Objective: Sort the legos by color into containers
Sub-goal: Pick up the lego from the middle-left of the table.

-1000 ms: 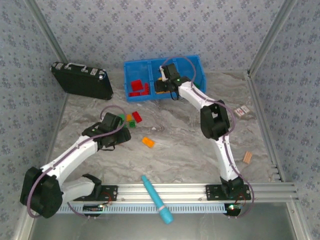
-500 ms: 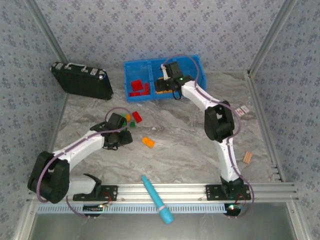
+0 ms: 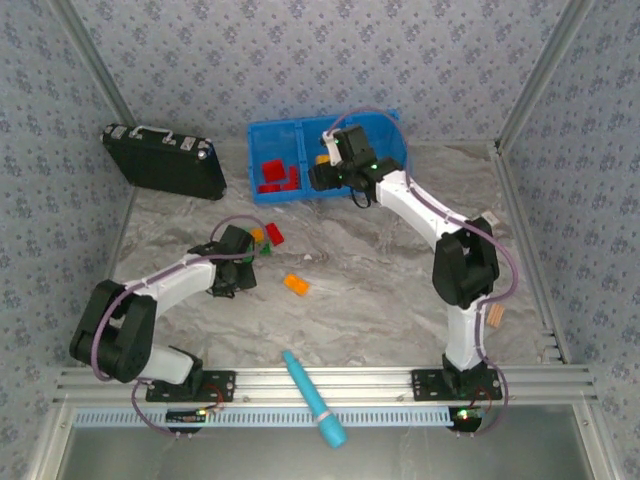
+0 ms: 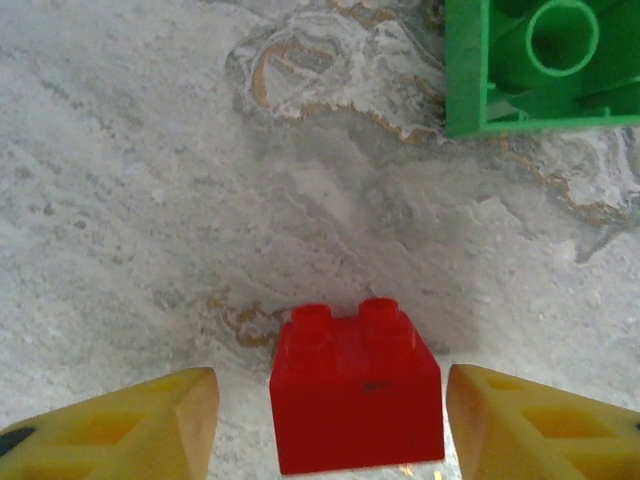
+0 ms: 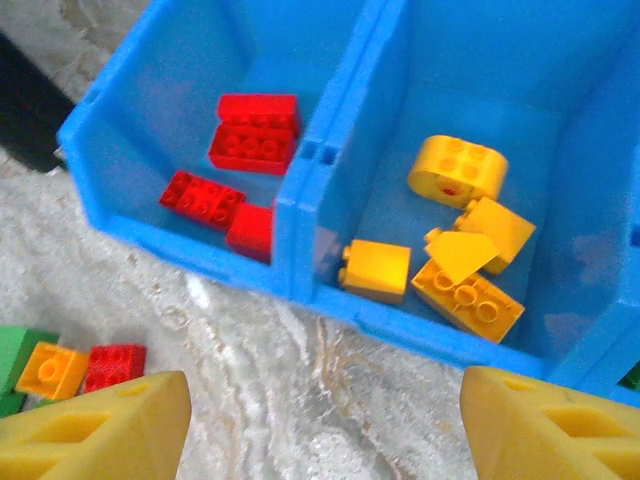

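In the left wrist view a small red brick (image 4: 357,385) sits on the table between my left gripper's (image 4: 330,420) open yellow fingers (image 4: 130,425), with a gap on each side. An upside-down green brick (image 4: 540,60) lies beyond it. From above, the left gripper (image 3: 248,250) is at a loose cluster: red (image 3: 273,234), orange (image 3: 258,234) and green (image 3: 264,249) bricks. Another orange brick (image 3: 295,284) lies apart. My right gripper (image 5: 325,430) hangs open and empty over the front edge of the blue bin (image 5: 300,190). Red bricks (image 5: 255,132) fill its left compartment, yellow ones (image 5: 458,168) the middle.
A black case (image 3: 165,160) stands at the back left. A light-blue pen-like tool (image 3: 315,400) lies by the front rail. A small wooden piece (image 3: 494,316) and a card (image 3: 487,220) lie at the right. Open table stretches between the arms.
My left gripper has moved down at the loose cluster. The right arm's elbow has swung out to the right while its gripper stays at the bin's front.
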Robot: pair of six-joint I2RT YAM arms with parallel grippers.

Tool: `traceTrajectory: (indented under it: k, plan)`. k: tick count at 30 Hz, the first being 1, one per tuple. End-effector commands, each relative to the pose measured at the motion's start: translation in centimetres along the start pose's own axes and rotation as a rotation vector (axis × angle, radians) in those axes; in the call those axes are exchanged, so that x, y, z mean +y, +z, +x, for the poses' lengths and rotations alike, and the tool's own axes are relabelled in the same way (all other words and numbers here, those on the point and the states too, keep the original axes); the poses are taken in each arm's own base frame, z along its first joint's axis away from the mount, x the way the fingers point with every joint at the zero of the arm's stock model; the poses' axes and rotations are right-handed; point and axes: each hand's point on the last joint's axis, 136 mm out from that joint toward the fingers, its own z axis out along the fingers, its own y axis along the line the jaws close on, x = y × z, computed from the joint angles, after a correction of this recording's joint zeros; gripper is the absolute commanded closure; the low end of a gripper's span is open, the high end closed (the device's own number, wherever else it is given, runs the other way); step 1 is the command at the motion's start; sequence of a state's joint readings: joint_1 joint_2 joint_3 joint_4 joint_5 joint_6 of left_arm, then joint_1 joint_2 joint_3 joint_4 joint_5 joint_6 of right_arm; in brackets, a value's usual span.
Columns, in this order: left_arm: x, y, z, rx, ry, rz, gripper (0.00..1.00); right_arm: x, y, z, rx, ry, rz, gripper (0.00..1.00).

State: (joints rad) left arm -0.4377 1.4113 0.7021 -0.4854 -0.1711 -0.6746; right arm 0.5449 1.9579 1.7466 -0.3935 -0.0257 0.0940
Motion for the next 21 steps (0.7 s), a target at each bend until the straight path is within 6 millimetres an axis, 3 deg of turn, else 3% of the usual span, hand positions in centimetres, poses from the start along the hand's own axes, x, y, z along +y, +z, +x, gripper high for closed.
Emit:
traceTrajectory:
  k: [1,8,14,17,21]
  plan:
    - [-0.3,0.4,-1.2,-0.045,0.008,0.012,0.42,0.8,-1.9,0.6,0.014,-0.035,0.015,0.26]
    - [0.1,1.4,-1.7,-0.045,0.023,-0.018,0.54,3.7,-2.5,5.8,0.104,-0.012,-0.014,0.26]
    - [-0.1,2.2,-0.9,-0.005,0.023,-0.009,0.71,5.5,-1.7,9.5,0.179,-0.045,-0.059,0.25]
    - [-0.1,1.3,-1.7,-0.034,0.027,-0.01,0.75,5.8,-1.4,10.1,0.192,-0.06,-0.059,0.24]
    - [-0.5,-1.8,-4.5,-0.126,0.043,-0.001,0.77,5.9,-0.8,10.7,0.192,-0.059,-0.068,0.24]
